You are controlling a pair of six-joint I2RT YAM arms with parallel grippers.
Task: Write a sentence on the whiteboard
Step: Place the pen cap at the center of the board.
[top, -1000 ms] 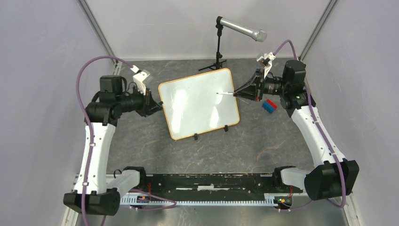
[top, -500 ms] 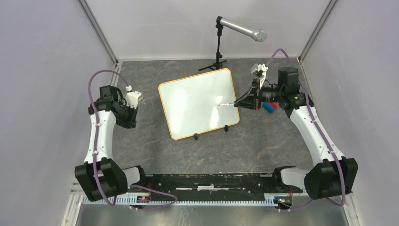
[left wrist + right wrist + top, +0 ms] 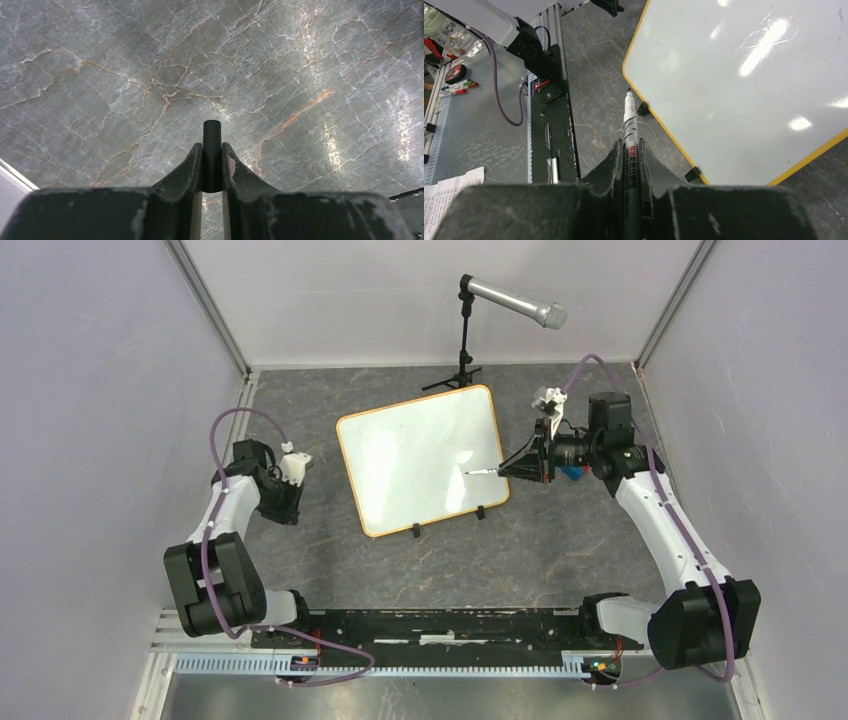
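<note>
The whiteboard (image 3: 410, 455) lies flat at the middle of the grey marbled worktop (image 3: 520, 560), turned a little anticlockwise so that its orange rim runs askew to the walls. Its glossy white face throws back bright spots of light. Two small black clip feet (image 3: 416, 531) sit on its 6 o'clock edge. At 3 o'clock of the board, the right tool (image 3: 515, 469) is closed on a marker (image 3: 482, 472), whose grey printed barrel is pinched between the two fingers (image 3: 611, 162) with the tip pointing towards 9 o'clock. From above, the tip shows over the board's right margin, low down near the 4 o'clock corner. The right wrist view puts it over the worktop just outside the rim, beside one clip foot. Whether it touches anything cannot be told. Just behind that tool, at 3 o'clock, lies a small blue and red block (image 3: 573, 472). Well apart from the board, at 9 o'clock, the left tool (image 3: 286, 508) points down at the bare worktop. It is closed on a short black cylinder (image 3: 212, 150), which stands out beyond the fingertips. At 12 o'clock of the board, a silver microphone (image 3: 512, 302) leans on a black tripod stand (image 3: 464, 365). In the right wrist view, coloured pens (image 3: 455, 88) and a printed sheet (image 3: 451, 192) lie off the worktop, past the black base rail (image 3: 551, 135).
</note>
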